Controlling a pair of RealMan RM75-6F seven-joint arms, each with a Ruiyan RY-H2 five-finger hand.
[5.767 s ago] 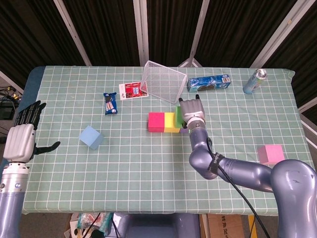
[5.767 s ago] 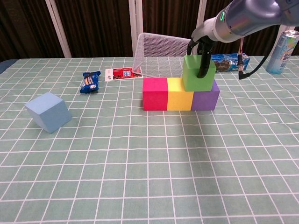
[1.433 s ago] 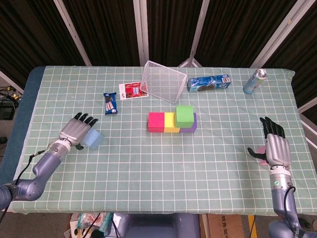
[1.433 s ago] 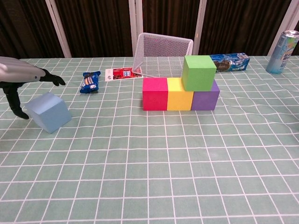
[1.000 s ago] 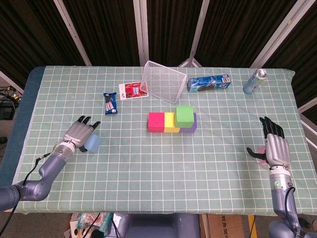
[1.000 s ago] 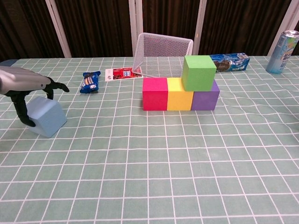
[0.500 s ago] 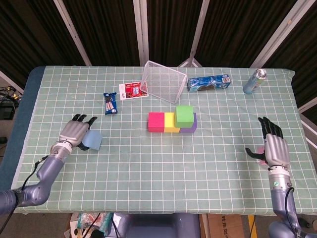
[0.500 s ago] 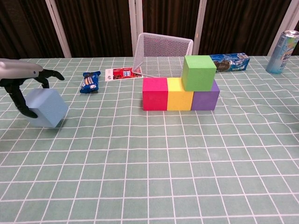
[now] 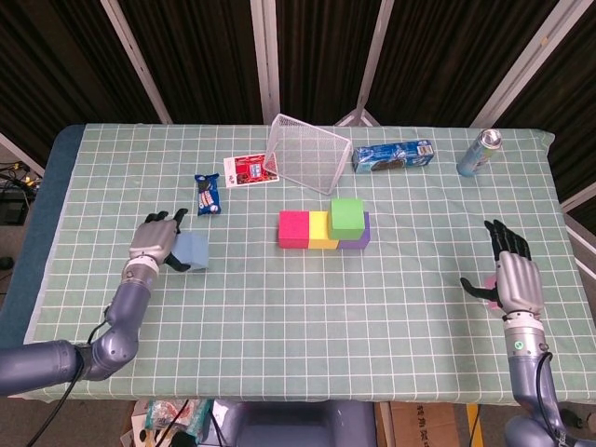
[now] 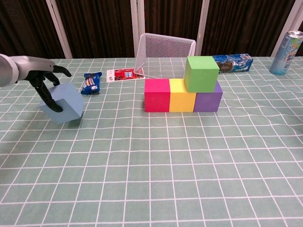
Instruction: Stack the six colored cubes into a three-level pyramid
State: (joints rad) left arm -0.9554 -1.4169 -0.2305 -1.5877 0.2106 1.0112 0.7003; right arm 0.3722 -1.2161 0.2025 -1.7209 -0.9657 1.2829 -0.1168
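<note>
Blue cube [image 10: 63, 109] now lifted rightward in your left hand's [image 10: 43, 80] grasp; your right hand [image 9: 515, 277] spread, empty.

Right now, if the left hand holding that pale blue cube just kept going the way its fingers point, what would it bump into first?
Probably the small blue snack packet: the left hand, gripping the light blue cube, points up-table toward it, though depth is uncertain.
</note>
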